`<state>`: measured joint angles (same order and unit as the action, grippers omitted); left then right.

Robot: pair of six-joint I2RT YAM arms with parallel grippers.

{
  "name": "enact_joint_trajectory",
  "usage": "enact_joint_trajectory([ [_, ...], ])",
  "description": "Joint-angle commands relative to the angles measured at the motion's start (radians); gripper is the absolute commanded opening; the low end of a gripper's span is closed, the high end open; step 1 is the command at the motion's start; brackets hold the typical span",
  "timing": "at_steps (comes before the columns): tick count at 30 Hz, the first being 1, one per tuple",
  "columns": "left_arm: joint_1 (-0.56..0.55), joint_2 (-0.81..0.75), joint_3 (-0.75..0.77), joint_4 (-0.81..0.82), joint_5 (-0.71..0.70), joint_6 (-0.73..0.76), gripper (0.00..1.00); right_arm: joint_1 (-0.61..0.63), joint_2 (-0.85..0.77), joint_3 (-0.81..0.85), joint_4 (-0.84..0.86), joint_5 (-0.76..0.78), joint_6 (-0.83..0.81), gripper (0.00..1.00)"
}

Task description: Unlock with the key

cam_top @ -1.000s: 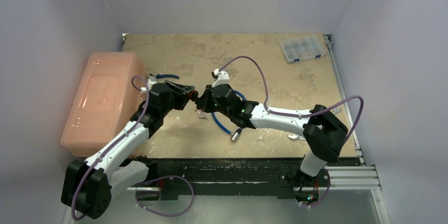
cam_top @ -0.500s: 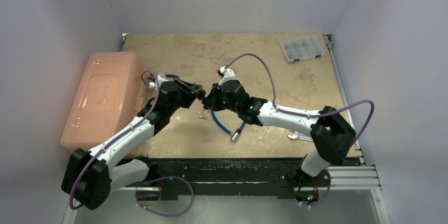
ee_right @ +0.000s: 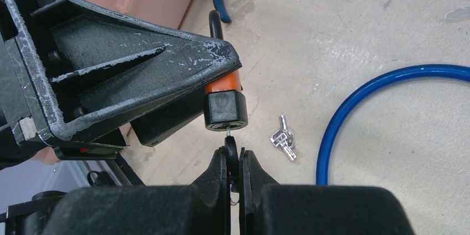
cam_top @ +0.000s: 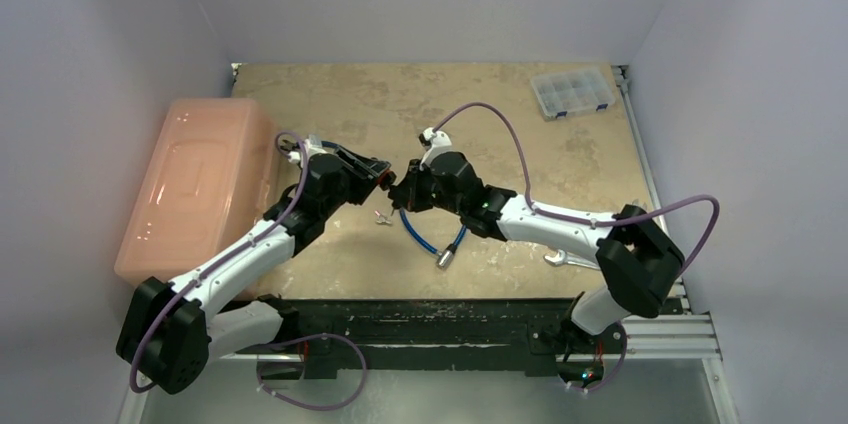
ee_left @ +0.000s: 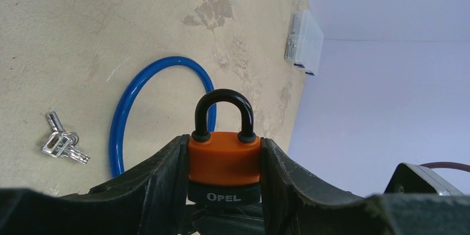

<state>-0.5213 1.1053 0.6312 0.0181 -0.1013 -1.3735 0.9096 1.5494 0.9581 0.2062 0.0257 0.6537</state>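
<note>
An orange padlock (ee_left: 224,157) with a black shackle and a black base sits clamped between the fingers of my left gripper (ee_left: 224,139), held above the table. In the right wrist view the padlock's (ee_right: 224,107) base faces my right gripper (ee_right: 233,154), which is shut on the black head of a key (ee_right: 231,151). The thin metal blade of the key touches the underside of the lock; how far it goes in is hidden. From above, the left gripper (cam_top: 376,172) and the right gripper (cam_top: 403,188) meet tip to tip over the table's middle.
A small bunch of spare silver keys (ee_right: 282,141) lies on the table under the grippers. A blue cable loop (cam_top: 415,234) with a metal end lies beside it. A pink box (cam_top: 195,189) stands at the left, a clear compartment case (cam_top: 572,92) at the far right.
Both grippers have moved together a little to the right, the padlock and the key staying close to each other.
</note>
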Motion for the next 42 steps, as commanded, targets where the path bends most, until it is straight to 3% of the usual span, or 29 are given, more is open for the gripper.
enact_joint_trajectory([
  [1,-0.066,0.0,0.056,0.096,0.209,-0.001,0.0,0.0,-0.047,0.007,0.193,-0.044,-0.005,0.0],
  [16,-0.068,-0.015,0.049,0.096,0.242,0.054,0.0,-0.019,-0.099,-0.005,0.191,-0.061,-0.054,0.0],
  [26,-0.069,0.013,0.051,0.055,0.245,0.063,0.0,-0.015,-0.09,0.121,-0.043,0.045,-0.328,0.0],
  [32,-0.094,0.049,0.053,0.124,0.253,0.05,0.0,-0.028,-0.081,0.118,0.003,-0.02,-0.244,0.0],
  [42,-0.098,0.008,0.022,0.166,0.256,0.067,0.0,-0.15,-0.085,0.098,0.155,-0.284,-0.078,0.0],
])
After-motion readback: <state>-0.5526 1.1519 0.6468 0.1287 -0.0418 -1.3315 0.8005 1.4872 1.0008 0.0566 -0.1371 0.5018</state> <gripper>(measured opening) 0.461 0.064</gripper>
